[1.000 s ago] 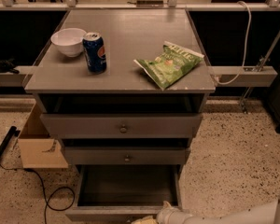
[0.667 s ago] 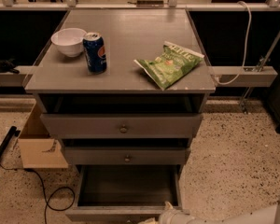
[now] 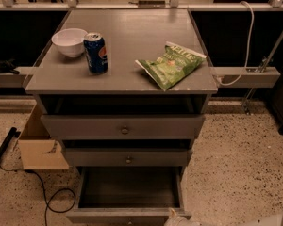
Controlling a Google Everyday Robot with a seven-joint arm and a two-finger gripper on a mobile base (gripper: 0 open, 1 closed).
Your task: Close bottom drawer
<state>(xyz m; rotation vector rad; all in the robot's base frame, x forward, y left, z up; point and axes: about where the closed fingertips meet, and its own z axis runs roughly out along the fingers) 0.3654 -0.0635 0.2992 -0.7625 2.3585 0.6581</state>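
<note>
The bottom drawer (image 3: 127,188) of the grey cabinet stands pulled out, its deep dark box empty and its front edge along the lower border of the camera view. My gripper (image 3: 177,219) shows only as a pale tip at the bottom edge, right at the drawer's front right corner. The arm's light body just shows in the lower right corner.
Two upper drawers (image 3: 124,126) with round knobs sit above, nearly shut. On the cabinet top (image 3: 132,36) are a white bowl (image 3: 69,41), a blue soda can (image 3: 95,52) and a green chip bag (image 3: 172,64). A cardboard box (image 3: 40,145) and a black cable (image 3: 47,197) lie on the left floor.
The gripper tip sits slightly lower at the drawer's front corner; the drawer looks as far out as before.
</note>
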